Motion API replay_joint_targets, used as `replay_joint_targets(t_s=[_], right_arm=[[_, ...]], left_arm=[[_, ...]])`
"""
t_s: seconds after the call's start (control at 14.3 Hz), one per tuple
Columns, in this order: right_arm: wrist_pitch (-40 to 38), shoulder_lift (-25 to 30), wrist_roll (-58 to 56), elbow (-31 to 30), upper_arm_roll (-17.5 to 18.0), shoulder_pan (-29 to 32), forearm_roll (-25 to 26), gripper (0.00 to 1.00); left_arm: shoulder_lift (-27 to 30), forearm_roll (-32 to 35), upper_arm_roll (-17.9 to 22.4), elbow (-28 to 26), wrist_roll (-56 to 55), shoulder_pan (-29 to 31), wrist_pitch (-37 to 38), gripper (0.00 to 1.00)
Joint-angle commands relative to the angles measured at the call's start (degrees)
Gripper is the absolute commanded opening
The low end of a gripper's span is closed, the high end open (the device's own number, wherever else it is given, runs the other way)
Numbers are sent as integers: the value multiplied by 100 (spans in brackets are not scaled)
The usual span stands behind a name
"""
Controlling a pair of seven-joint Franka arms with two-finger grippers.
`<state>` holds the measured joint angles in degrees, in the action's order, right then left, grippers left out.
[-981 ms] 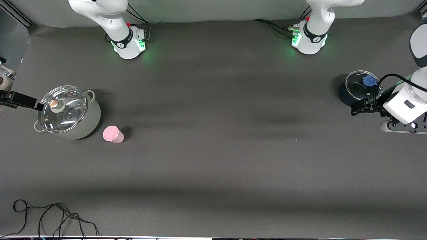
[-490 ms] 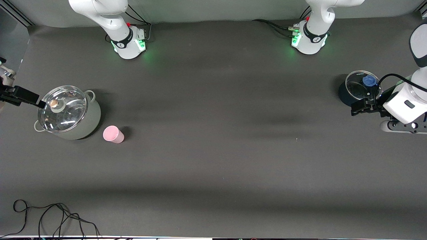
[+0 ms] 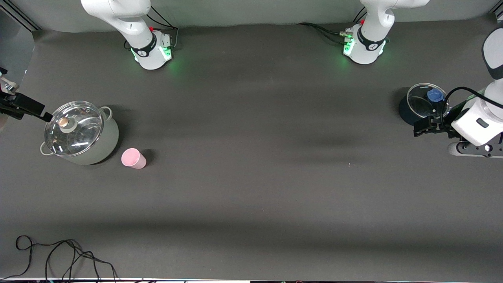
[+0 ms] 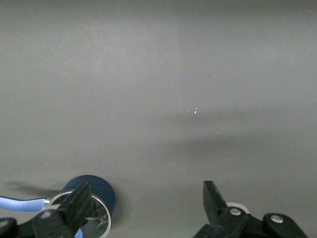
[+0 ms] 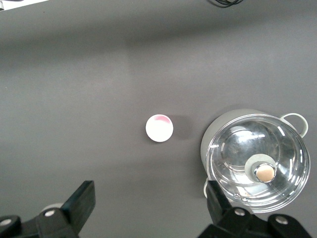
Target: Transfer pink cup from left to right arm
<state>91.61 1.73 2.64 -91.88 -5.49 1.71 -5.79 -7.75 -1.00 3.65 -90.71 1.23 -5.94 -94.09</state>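
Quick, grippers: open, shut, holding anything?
Left gripper: open, empty, above the dark lidded pot.
Right gripper: open, empty, above the grey glass-lidded pot.

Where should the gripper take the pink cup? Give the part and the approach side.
Grip the pink cup across its side wall near the rim, descending from above. It stands upright with no handle, apart from the lidded grey pot beside it, leaving room for the fingers.
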Motion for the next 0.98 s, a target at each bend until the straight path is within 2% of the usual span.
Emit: replay_joint_targets(t_s=[0.0,0.14,0.21,0.35,0.42,0.91], right_arm=[[-509,161,-106,-199,13,-21,26,100],[-644,144,-80,-190,48,-30,78,100],[-609,144,-62,-181,257,-39,139,100],[-591,109,8,-164,565,-48,656,100],[-582,100,69,-172,662,-39,702,100],[-512,65,96,-155,672,-21,545,100]], left_arm=[[-86,-50,83,141,-17,-92,13,100],[-95,-49,83,133,-26,-83,13,100],[-95,-50,83,133,-26,-83,13,100],[-95,-50,83,141,-26,-75,13,100],[-95,-50,83,141,-26,-74,13,100],[-113,-50,83,141,-26,-66,13,100]])
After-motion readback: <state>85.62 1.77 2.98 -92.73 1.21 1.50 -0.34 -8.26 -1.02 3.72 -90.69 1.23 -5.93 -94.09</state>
